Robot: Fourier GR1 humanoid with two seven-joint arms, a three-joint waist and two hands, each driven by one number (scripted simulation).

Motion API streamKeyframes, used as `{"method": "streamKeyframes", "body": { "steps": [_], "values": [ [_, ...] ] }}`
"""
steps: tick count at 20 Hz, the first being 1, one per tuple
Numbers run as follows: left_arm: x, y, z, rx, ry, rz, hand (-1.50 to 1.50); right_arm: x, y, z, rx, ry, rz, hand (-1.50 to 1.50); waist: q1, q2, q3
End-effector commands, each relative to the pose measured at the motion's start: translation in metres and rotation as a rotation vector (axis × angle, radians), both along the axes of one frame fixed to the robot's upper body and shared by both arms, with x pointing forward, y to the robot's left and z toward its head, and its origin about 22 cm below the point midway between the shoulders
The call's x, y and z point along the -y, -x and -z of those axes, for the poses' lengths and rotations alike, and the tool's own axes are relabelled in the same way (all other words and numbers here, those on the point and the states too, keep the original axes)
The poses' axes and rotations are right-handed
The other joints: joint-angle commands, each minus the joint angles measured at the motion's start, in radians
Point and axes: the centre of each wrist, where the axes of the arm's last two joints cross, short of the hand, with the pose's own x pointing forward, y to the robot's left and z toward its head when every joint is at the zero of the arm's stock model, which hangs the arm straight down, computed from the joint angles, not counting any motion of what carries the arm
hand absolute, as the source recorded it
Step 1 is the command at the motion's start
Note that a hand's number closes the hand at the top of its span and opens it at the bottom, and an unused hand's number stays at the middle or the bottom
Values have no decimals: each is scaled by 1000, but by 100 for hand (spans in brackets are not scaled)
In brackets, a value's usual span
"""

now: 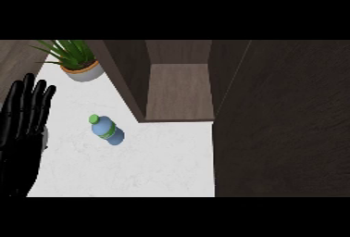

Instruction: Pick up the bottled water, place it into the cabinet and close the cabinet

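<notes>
white marbled counter (157, 162) carries a single bottled water (106, 130), a blue bottle with a green cap and green band, standing free in the open with nothing touching it, a little in front of the potted plant (77, 58) and just left of the cabinet (178, 88). by my reading the task sits at its very first step: the bottle has not been picked up, and the cabinet's dark wooden interior is open and bare as far as can be seen, its door (287, 120) swung out as the broad dark panel filling the right side of the view. the left hand (24, 134) shows at the left edge, fingers straight and pointing up, released and holding nothing, resting rather than reaching. the right hand is not in view, so nothing can be said of its fingers. the next move, i judge, calls for a hand to come to the bottle, curl round its body below the cap, lift it and carry it right into the cabinet opening; the door would be pushed shut only after that. counted: one bottle, one plant in a pale pot, one cabinet with one open door, one hand visible.
</notes>
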Motion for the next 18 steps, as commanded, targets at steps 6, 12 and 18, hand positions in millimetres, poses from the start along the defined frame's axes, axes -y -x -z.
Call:
{"method": "streamKeyframes", "body": {
  "steps": [6, 12, 18],
  "values": [
    [-34, -32, -10, 37, 53, 545, -150, -7, 20, -10, 50, 16, -33, -150, -23, 15, -9],
    [-85, -41, -8, -195, 170, 695, -150, -27, 50, -12, -40, -41, -255, -150, -4, 9, -3],
    [-126, -35, -24, -264, 196, 733, -150, -42, 61, -39, -46, -22, -228, -150, 18, 11, -2]
  ]
}}
